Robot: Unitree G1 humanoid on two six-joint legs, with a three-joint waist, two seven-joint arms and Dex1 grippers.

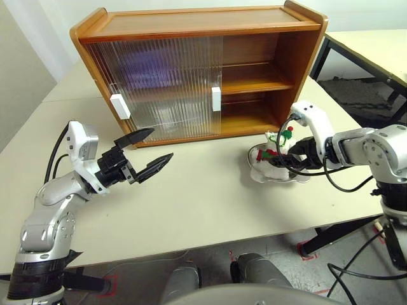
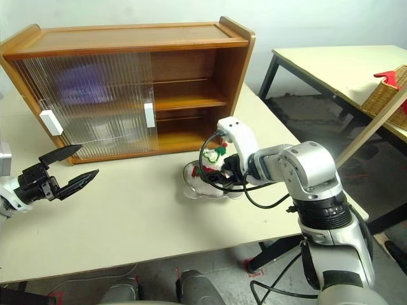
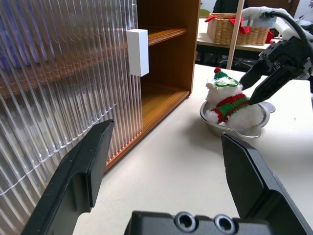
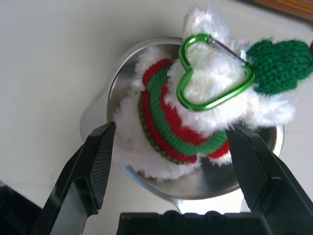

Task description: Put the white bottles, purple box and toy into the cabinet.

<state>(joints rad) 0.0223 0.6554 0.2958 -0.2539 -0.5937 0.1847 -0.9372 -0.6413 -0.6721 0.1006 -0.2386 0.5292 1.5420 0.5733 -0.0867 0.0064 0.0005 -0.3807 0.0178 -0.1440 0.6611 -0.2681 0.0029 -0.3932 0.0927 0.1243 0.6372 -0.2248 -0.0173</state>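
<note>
Reaching for the toy (image 4: 195, 112) is the step in hand. Landmark for all places below: the cabinet (image 1: 191, 25).

Toy: sits in a shiny metal dish (image 3: 254, 129) on the surface (image 1: 210, 203), just in front of the cabinet's open right half, near its lower shelf. Green hat, red-and-green scarf and a green heart-shaped clip (image 4: 215, 73) on its head are visible.

Right gripper (image 4: 171, 161): jaws wide, one finger on each side of the toy, angled down over the dish. No contact with the plush that I can confirm; nothing held.

Left gripper (image 1: 145, 154): jaws wide, empty, hanging level above the surface in front of the cabinet's closed sliding doors (image 1: 159, 82), well apart from the toy.

Behind the ribbed doors a purple blur shows on the upper shelf; likely the purple box, but I cannot tell for sure. The white bottles cannot be made out.

Judgement: toy is probably the last item to shelve. Next move calls for lowering slightly, closing on the scarf-wrapped body rather than the dish rim, lifting clear of the dish, then carrying it into the open right bay. Risk: a finger catching the dish and dragging it.
</note>
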